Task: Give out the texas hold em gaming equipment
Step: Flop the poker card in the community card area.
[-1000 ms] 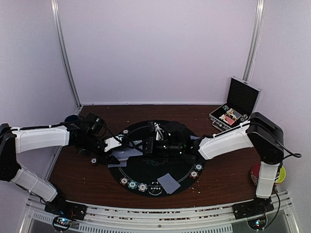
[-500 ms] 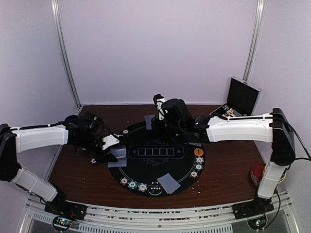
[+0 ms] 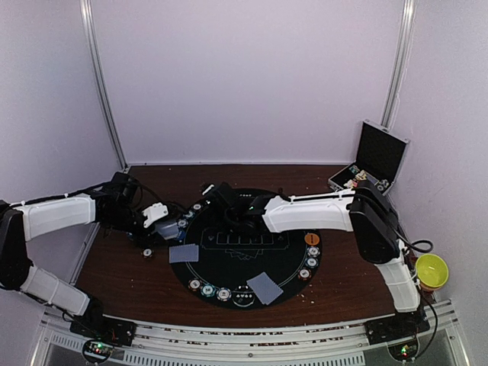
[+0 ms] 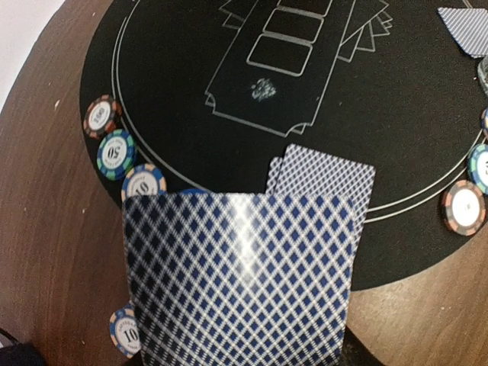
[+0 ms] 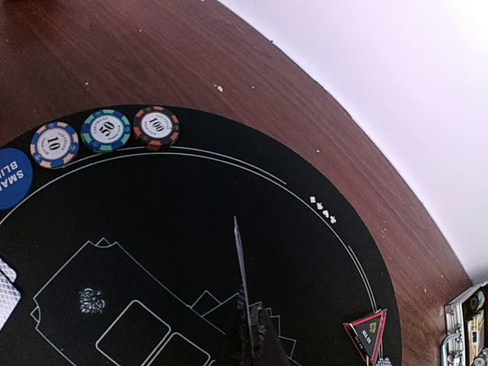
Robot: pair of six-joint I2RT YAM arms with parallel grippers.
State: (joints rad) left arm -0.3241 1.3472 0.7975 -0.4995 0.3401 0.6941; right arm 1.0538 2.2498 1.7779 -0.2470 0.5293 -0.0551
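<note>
Right, I have both arms over the far-left part of the mat (image 3: 252, 267), grippers near each other but apart. The left gripper (image 3: 165, 223) hangs at the mat's left rim, closed on the left card (image 4: 240, 282). That card turns its lattice back flat to the wrist camera and reaches out over the rim. Its lower end is cut off, so I cannot tell its long axis. The right gripper (image 3: 219, 197) is clamped on the right card (image 5: 239, 274), which I see edge-on as a thin line, its long axis running straight out from the fingers toward the far rim. The right forearm lies across the mat's far half. A strip of brown table (image 3: 351, 284) shows between the far rim and the back wall (image 3: 252, 91). Chips (image 3: 207, 290) hug the rim in short rows at the near, right and far-left edges, the far-left row beside the blue disc (image 5: 11, 179). A stray chip (image 3: 147, 252) lies off the mat near the left gripper. The orange disc (image 3: 311, 239) sits at the right rim. The flat cards (image 3: 184, 253) lie just inside the left rim, and the near card (image 3: 264, 287) lies askew at the near rim. The case (image 3: 375, 162) stands open at the far-right corner, well apart.
</note>
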